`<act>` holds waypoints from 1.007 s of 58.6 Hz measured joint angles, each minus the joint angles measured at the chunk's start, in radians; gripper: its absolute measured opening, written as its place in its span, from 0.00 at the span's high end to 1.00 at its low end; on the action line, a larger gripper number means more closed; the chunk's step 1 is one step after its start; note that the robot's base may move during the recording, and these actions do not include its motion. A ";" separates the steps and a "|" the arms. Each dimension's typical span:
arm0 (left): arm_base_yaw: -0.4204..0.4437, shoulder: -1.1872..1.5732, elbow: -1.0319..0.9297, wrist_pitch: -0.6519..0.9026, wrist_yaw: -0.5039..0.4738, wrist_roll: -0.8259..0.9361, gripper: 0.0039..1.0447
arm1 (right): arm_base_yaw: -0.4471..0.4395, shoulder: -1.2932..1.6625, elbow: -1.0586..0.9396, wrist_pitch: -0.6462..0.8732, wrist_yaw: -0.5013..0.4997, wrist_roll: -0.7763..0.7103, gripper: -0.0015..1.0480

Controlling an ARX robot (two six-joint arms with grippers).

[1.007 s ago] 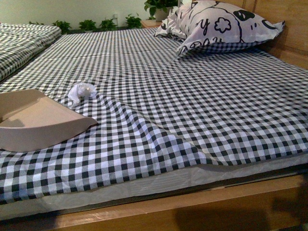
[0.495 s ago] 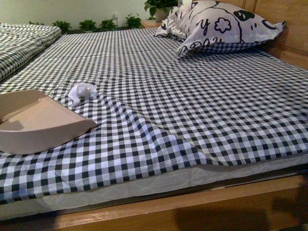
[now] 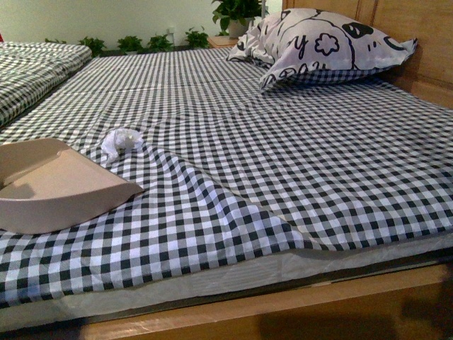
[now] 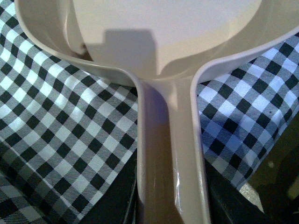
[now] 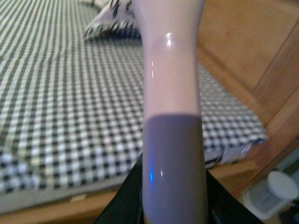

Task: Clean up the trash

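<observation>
Trash (image 3: 120,139): lying on bed (image 3: 297,163), just beside dustpan (image 3: 56,185) mouth.
Handling: I'm judging it light, soft, rolling easily; better sweeping its far side than pinching.
Left fingers (image 4: 120,203): clamping dustpan handle.
Right fingers (image 5: 125,205): clamping brush (image 5: 170,93) handle.

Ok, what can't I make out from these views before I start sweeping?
Arms: neither shows in the front view, so their place relative to the trash is unknown.
Dustpan: handle end cut off by the front view's left edge; left wrist view crops its lip.
Brush: bristles beyond the right wrist view's edge; only the blurred handle shows.
Fingers: just dark slivers at both wrist views' edges.
</observation>
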 joint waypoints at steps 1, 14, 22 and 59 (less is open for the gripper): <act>0.000 0.000 0.000 0.000 0.000 0.000 0.74 | -0.017 0.016 0.025 -0.065 -0.044 0.022 0.82; 0.000 0.000 0.000 0.000 0.000 0.000 0.74 | -0.277 0.316 0.227 -0.016 -0.361 0.022 0.82; 0.000 0.000 0.000 0.000 -0.001 0.000 0.74 | -0.322 0.538 0.348 0.074 -0.461 0.000 0.82; 0.000 0.000 0.000 0.000 0.000 0.000 0.74 | -0.205 1.489 1.302 -0.126 -0.558 -0.081 0.82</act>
